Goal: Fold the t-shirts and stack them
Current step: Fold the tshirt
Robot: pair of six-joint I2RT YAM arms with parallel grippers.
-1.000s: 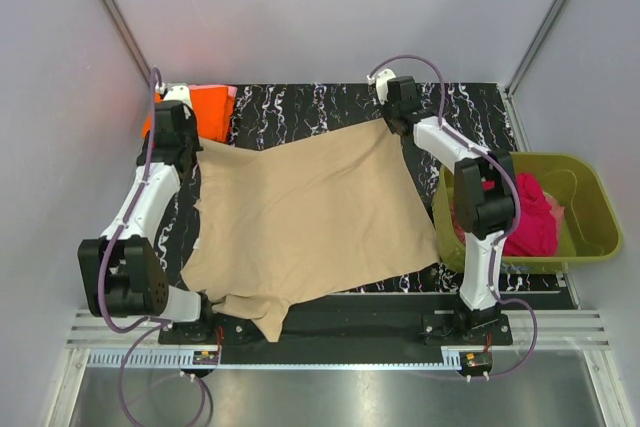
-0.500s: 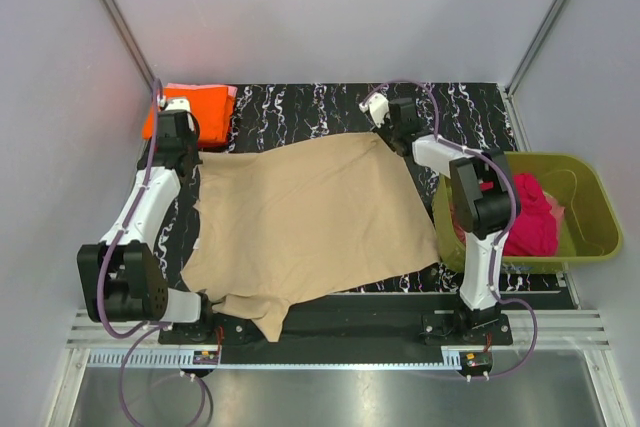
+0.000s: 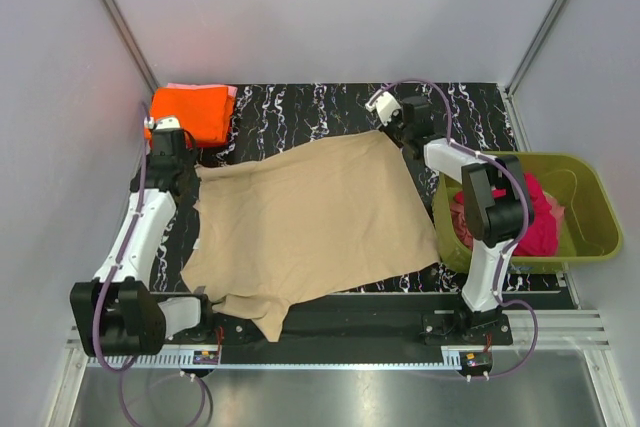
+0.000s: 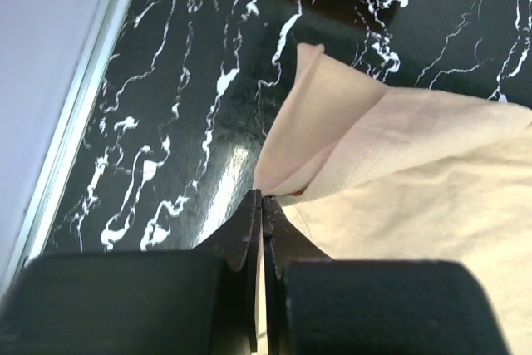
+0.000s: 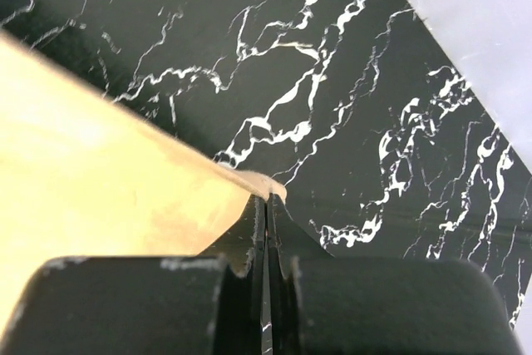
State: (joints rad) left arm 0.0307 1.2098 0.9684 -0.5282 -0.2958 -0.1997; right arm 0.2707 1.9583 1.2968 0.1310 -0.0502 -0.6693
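Note:
The tan-beige t-shirt [image 3: 310, 217] lies spread over the black marbled mat [image 3: 320, 107]. My left gripper [image 3: 190, 169] is shut on its far left corner; in the left wrist view the cloth [image 4: 399, 172] bunches up at the closed tips of the gripper [image 4: 263, 199]. At the shirt's far right corner my right gripper [image 3: 388, 132] is shut, and the right wrist view shows the tan corner [image 5: 91, 172] pinched at the gripper's tips [image 5: 270, 199]. A folded bright orange t-shirt [image 3: 190, 112] rests at the far left on a pale pink one [image 3: 232, 93]. The magenta-red t-shirt [image 3: 530, 217] lies in the tub.
An olive-green plastic tub [image 3: 590, 182] stands off the mat's right side, beside the right arm. Grey walls close in the left, far and right sides. A sleeve of the tan shirt hangs over the mat's near edge [image 3: 270, 319] between the arm bases.
My left gripper has drawn back towards the near side with the shirt's left corner, uncovering the orange t-shirt. The right gripper shifted slightly towards the near side, still holding its corner.

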